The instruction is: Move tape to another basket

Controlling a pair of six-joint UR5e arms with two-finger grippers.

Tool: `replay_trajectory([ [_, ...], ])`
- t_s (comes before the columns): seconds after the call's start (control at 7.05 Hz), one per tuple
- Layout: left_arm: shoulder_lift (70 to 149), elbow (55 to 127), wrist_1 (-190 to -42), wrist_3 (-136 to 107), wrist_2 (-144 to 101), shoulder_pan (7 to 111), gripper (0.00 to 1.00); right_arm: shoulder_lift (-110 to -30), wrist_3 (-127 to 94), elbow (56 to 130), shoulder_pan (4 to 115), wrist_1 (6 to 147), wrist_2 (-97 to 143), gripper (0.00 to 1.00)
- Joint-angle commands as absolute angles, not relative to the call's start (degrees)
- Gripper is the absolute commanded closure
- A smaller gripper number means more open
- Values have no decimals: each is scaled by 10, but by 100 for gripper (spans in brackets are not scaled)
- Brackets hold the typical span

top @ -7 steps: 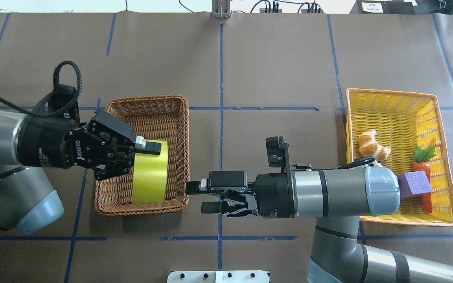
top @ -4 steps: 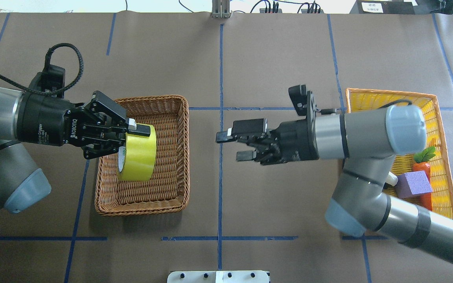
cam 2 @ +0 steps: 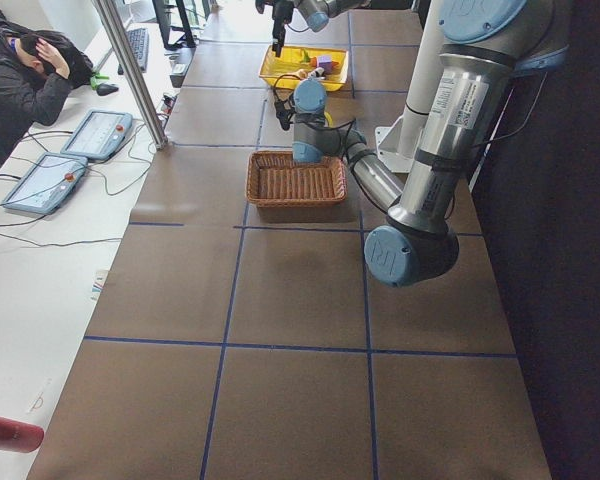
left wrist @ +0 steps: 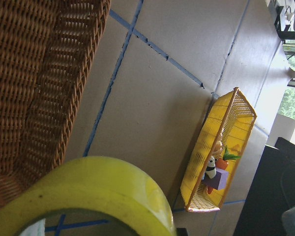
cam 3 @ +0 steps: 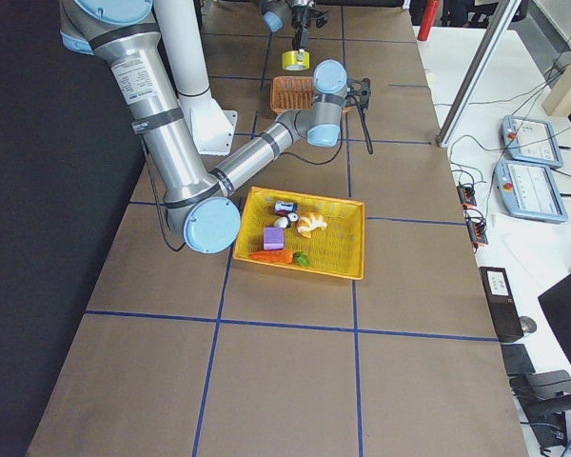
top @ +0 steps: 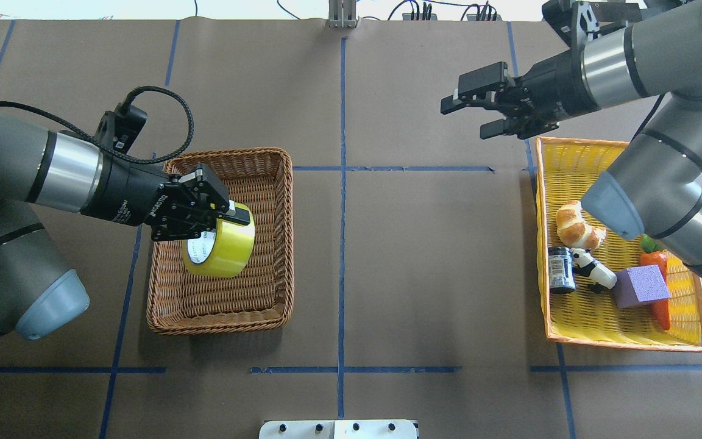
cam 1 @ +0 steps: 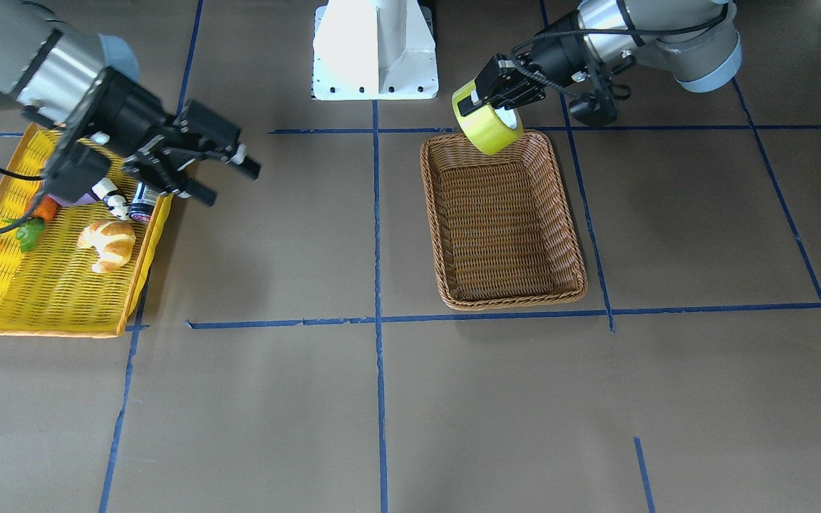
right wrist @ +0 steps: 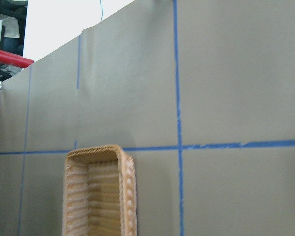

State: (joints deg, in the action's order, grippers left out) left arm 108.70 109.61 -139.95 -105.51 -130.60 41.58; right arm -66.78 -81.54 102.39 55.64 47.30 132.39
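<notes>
The left gripper [top: 229, 216] pinches the wall of the tape [top: 220, 250] and holds the roll in the air over the basket [top: 223, 326], so the drop looks to lie straight below. The roll hangs tilted, its core facing back toward that arm and slightly upward. The right gripper [top: 470, 113] is spread, empty and well apart.

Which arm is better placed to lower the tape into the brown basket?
Left: the left pincer grips the tape above the wicker basket. The right pincer, open and empty, is near the yellow basket.
</notes>
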Motion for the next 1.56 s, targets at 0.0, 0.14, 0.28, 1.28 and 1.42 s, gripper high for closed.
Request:
replay_trajectory([
  [0.0, 1104, 1097, -1270, -936, -1303, 411, 100, -671, -667, 1028, 594, 599, 1268, 0],
  [0.14, 1107, 1093, -1242, -893, -1283, 411, 100, -678, -585, 1029, 593, 658, 1240, 0],
  [0.28, 1109, 1086, -1207, -864, -1249, 398, 100, -679, -491, 1038, 599, 742, 1232, 0],
  [1.28, 1172, 1019, -987, -668, -1118, 318, 91, -817, -138, 1098, 766, 981, 1359, 0],
  [1.42, 1174, 1022, -960, -645, -1118, 321, 74, -831, -125, 1090, 775, 979, 1359, 0],
])
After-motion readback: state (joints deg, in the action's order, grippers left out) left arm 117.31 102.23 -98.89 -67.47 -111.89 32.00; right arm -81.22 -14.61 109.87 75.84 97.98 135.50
